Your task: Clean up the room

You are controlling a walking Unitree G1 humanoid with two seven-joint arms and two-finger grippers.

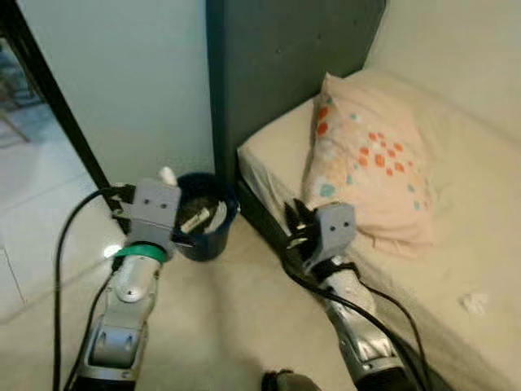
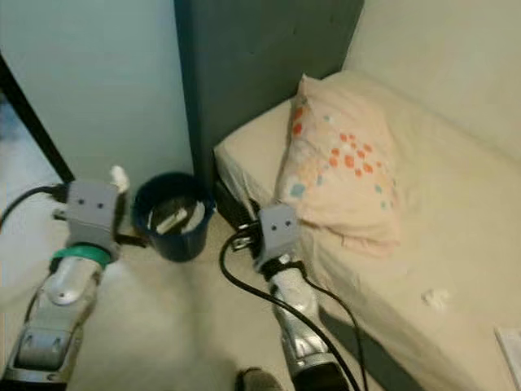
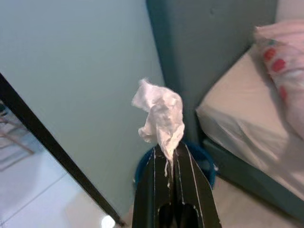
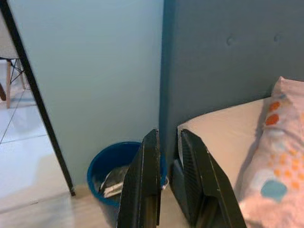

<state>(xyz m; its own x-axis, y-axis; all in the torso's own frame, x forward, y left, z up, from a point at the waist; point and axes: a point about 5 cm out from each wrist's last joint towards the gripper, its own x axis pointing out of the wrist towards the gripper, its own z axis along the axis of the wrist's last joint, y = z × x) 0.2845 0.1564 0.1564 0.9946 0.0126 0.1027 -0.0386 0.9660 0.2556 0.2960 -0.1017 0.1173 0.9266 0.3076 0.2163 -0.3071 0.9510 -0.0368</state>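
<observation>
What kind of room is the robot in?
It looks like a bedroom. There is a bed with a spotty pillow and a tall dark headboard. A blue bin stands on the floor beside it, and the left gripper holds a crumpled tissue.

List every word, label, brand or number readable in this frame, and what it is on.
None can be read.
Pillow: orange and teal dots, a pattern and no lettering.
Blue bin: no marking on its wall; the scraps inside are too blurred to tell.
Crumpled tissue in the left gripper: plain white.
Grey housing of the right gripper: no legible label.
</observation>
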